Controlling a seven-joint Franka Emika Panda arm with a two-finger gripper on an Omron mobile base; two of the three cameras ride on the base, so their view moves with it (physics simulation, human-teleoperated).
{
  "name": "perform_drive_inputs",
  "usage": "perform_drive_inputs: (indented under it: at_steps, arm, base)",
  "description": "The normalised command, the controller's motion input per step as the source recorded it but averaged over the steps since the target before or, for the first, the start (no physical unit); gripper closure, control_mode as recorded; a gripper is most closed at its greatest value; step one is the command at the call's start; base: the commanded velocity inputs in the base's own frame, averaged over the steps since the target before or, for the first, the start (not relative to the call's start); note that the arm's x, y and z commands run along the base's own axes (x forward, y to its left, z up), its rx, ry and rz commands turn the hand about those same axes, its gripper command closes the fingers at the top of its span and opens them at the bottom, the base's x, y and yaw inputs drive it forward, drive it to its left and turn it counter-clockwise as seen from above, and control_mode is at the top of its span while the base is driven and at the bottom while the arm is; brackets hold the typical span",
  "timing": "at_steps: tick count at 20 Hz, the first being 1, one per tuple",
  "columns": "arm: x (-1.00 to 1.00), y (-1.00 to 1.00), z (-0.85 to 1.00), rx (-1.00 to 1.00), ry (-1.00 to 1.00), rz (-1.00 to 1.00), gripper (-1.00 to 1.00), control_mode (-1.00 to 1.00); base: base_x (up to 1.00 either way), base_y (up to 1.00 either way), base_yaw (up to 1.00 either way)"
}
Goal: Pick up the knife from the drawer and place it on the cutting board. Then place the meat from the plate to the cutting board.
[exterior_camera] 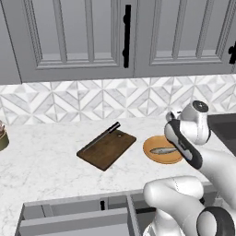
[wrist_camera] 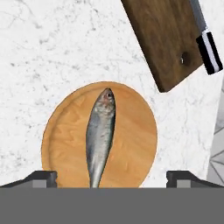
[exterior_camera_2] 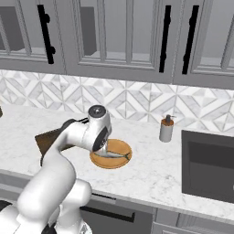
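Knife (exterior_camera: 102, 135): we see it lying along the far edge of the cutting board (exterior_camera: 107, 149), black handle poking past the corner with the hole.
Meat (wrist_camera: 100, 136): a small silver-grey fish, flat in the middle of the orange plate (wrist_camera: 61, 144), just beside the board on the marble desk (exterior_camera: 41, 161).
Tool (wrist_camera: 111, 177): spread wide and empty, we judge, hanging above the plate with the fish between its two tips.
Drawer (exterior_camera: 73, 216): open below the desk edge.
Risk: the fish looks thin and slick; in our judgement a shallow pinch could slip off it, or the fingertips could strike the plate and shove it toward the board.
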Motion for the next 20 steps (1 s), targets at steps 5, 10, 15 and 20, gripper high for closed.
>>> perform_drive_inputs:
  at_steps: [5,10,15,20]
  arm:
    - [0.1,0.01,-0.61,0.0,0.34,0.01,-1.0,-1.0]
    - [0.34,0.0,-0.33,0.0,0.3,0.05,-1.0,-1.0]
    - [0.18,0.0,-0.03,0.0,0.1,0.0,-1.0,-1.0]
    - [-0.12,0.0,-0.5,0.0,0.01,0.04,-1.0,-1.0]
  base:
    - [0.0,0.0,0.0]
    - [0.0,0.0,0.0]
    - [0.0,0.0,0.0]
    - [0.0,0.0,0.0]
